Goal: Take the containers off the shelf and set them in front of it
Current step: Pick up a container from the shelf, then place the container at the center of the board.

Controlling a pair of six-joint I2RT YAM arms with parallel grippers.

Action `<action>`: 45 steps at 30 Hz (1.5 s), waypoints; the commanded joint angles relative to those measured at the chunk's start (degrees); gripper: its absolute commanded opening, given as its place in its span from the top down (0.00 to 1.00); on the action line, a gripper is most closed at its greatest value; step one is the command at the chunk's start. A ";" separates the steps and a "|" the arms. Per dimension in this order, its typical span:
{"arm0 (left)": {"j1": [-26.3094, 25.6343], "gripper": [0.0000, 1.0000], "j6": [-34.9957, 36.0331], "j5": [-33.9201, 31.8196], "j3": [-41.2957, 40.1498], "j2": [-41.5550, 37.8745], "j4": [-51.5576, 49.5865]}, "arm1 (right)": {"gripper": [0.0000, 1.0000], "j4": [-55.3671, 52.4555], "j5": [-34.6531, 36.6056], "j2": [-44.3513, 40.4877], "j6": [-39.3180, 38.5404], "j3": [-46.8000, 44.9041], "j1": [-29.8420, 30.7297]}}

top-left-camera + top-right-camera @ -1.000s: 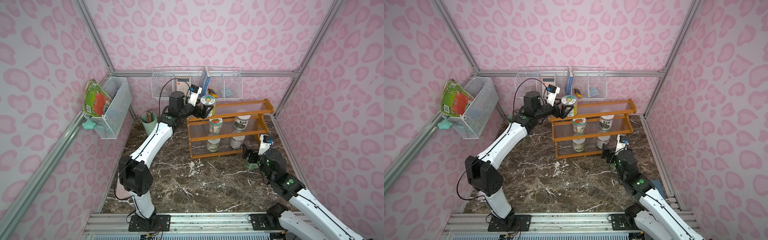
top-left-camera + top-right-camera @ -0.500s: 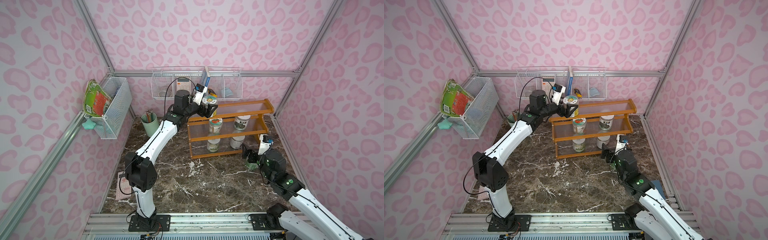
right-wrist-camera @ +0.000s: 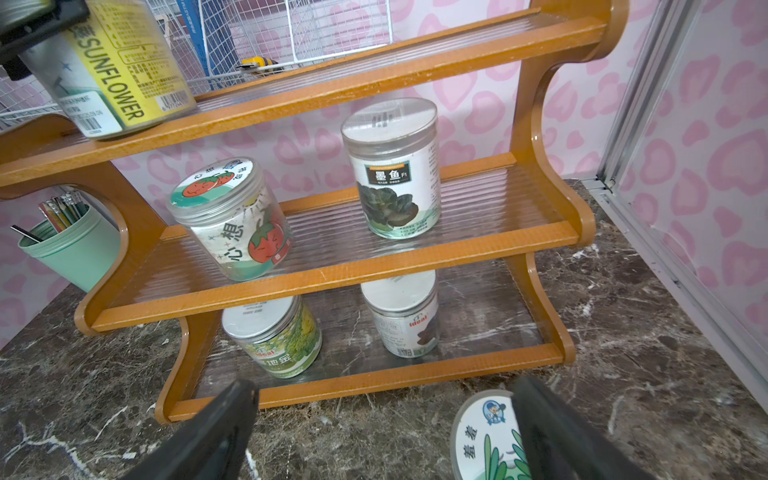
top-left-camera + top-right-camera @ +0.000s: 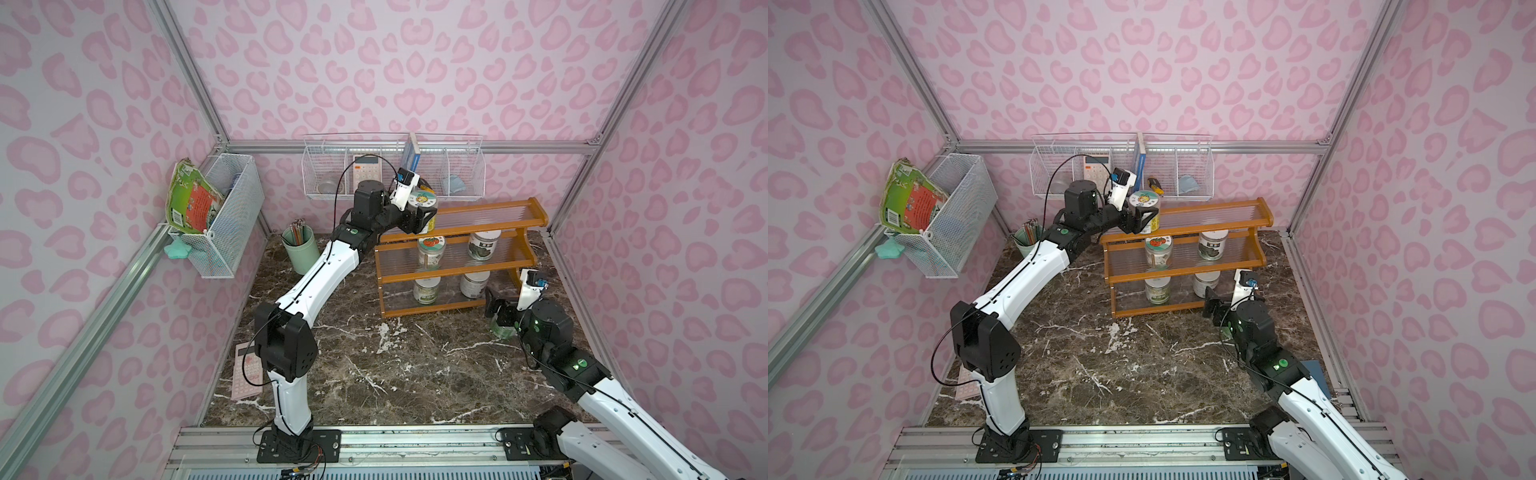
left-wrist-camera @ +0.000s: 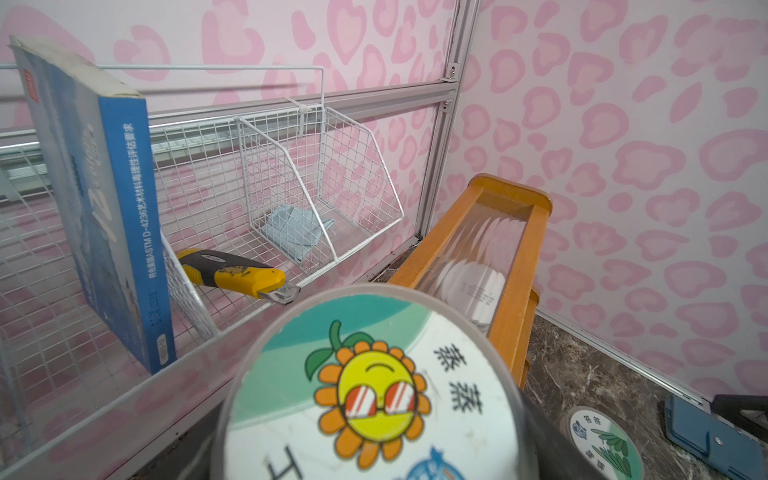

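The shelf stands at the back right of the marble floor. At the left end of its top tier, my left gripper is shut on the sunflower-sticker jar. A tomato jar and a white-lid jar stand on the middle tier. Two white-lid jars stand on the bottom tier. A green-sticker jar stands on the floor in front. My right gripper hangs open over it, one finger across its lid.
A mint-green pencil cup stands left of the shelf. A wire basket on the back wall holds a calculator, a blue book and a yellow box cutter. Another wire basket hangs on the left wall. A pink calculator lies front left.
My left gripper has moved slightly right along the shelf's top tier and shut on the sunflower-sticker jar. The right arm has not moved.
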 commanded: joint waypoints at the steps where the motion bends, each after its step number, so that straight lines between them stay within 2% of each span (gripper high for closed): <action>1: -0.32 0.27 0.46 -0.06 0.02 -0.43 1.67 | 0.01 0.10 -0.21 -0.46 -0.86 0.35 -0.57; 12: -0.76 0.30 -0.19 -0.15 -6.16 -7.08 6.18 | 0.01 -1.98 -7.87 -2.66 -3.12 2.45 -10.88; 17: -1.71 0.32 -0.03 -0.06 -8.65 -10.17 6.94 | 0.01 -2.69 -9.69 -2.84 -3.67 3.45 -13.42; 26: -8.42 0.32 2.39 -2.90 -20.02 -19.22 8.39 | 0.01 -3.69 -14.07 -2.88 -4.76 5.88 -19.21; 34: -15.77 0.33 2.23 -7.18 -32.30 -25.65 11.62 | 0.01 -4.32 -14.99 -3.85 -4.79 6.16 -20.68; 45: -23.36 0.36 -1.38 -13.00 -46.19 -22.42 25.18 | 0.01 -4.93 -15.73 -5.12 -4.31 5.88 -20.87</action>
